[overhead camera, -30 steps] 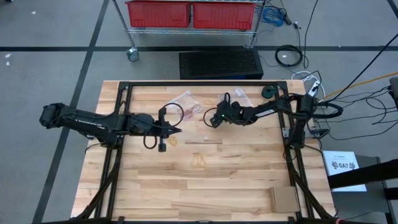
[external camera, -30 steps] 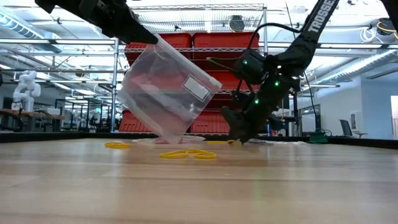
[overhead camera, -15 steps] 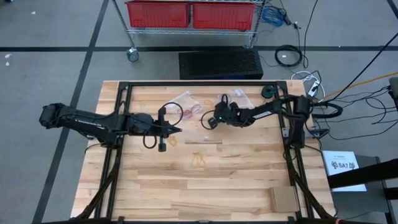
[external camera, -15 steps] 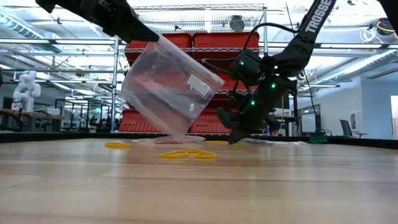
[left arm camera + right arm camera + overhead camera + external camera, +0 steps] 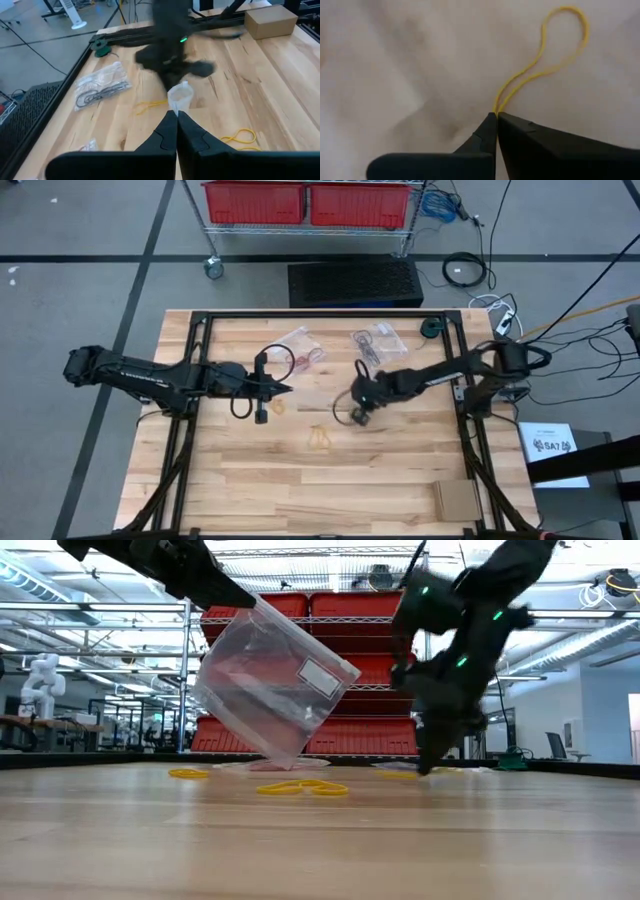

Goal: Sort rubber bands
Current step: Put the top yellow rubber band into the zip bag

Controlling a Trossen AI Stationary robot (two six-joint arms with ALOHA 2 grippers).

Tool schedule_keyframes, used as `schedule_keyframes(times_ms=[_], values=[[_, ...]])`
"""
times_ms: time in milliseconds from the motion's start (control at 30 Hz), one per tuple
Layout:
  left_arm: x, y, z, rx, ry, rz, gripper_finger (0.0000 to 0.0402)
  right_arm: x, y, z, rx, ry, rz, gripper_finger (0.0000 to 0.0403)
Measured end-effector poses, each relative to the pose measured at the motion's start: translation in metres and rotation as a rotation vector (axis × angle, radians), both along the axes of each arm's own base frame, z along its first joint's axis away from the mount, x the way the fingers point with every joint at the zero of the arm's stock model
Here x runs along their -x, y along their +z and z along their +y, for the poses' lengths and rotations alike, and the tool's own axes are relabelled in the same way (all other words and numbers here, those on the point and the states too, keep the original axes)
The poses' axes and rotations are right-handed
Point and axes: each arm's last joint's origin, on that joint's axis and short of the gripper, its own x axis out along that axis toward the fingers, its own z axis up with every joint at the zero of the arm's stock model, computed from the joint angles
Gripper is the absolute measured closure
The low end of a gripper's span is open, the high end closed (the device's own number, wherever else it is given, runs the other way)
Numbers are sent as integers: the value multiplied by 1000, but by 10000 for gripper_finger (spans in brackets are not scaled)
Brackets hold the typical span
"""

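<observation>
1. One yellow rubber band [image 5: 555, 50] is pinched at one end between the right gripper's [image 5: 496, 116] closed fingertips; its thin loop trails out beyond the tips, narrow at the pinch and rounded at the far end.
2. More yellow bands [image 5: 319, 437] lie flat on the wood, apart from both grippers.

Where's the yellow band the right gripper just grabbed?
Pinched in the right gripper, the yellow rubber band hangs at table centre, right of the left gripper.
</observation>
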Motion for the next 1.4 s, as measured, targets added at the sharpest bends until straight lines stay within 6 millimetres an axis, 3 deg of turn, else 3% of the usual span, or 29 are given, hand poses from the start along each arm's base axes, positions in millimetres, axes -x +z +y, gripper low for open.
schedule_keyframes(times_ms=[233, 400, 633, 900, 1067, 1400], values=[[0, 0, 0, 4, 6, -1, 401, 17, 14, 48, -17, 32, 33, 403], [0, 0, 0, 4, 6, 0, 401, 20, 19, 63, 72, 105, 7, 403], [0, 0, 0, 1, 6, 0, 401, 16, 21, 46, 298, 296, 50, 403], [0, 0, 0, -1, 5, 1, 401, 4, 19, 17, 417, 466, 69, 403], [0, 0, 0, -3, 4, 2, 401, 3, 19, 15, 260, 523, 22, 403], [0, 0, 0, -2, 3, 1, 401, 9, 18, 52, -22, 489, -13, 403]])
